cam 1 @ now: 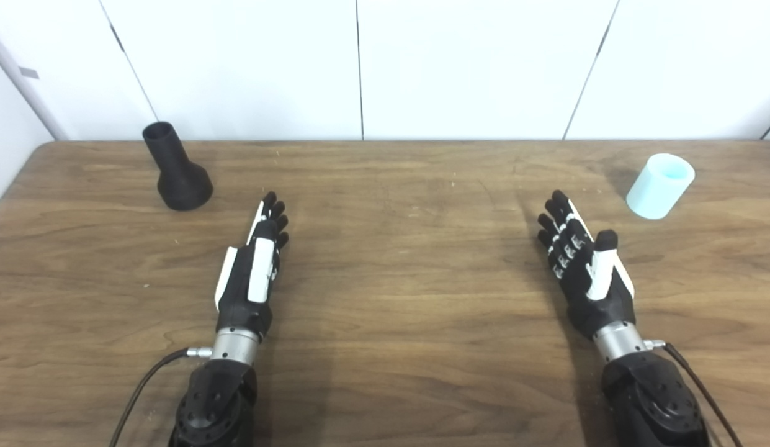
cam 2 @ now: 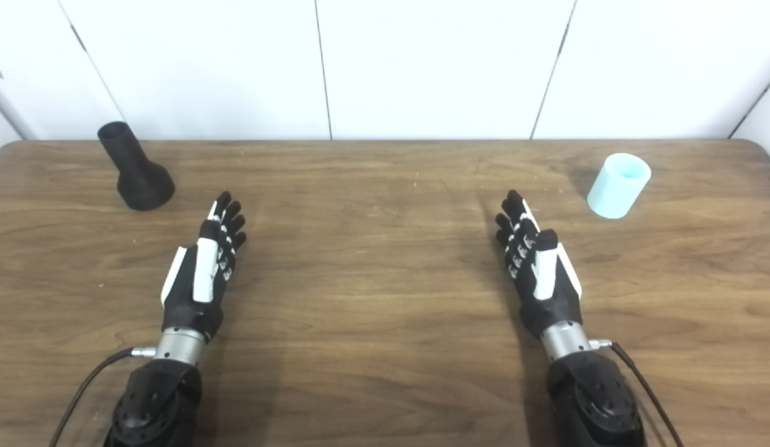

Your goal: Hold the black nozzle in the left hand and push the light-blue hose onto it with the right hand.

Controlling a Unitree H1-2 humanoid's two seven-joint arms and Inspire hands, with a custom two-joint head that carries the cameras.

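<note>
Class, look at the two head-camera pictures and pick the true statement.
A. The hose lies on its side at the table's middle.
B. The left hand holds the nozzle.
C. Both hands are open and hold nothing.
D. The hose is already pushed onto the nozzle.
C: the left hand and right hand hover with fingers apart, while the nozzle and hose stand untouched at opposite far corners of the table.

No readable text, labels, numbers (none anywhere)

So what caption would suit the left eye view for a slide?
Both hands, left hand and right hand, open above the table; black nozzle and light-blue hose untouched.
</note>
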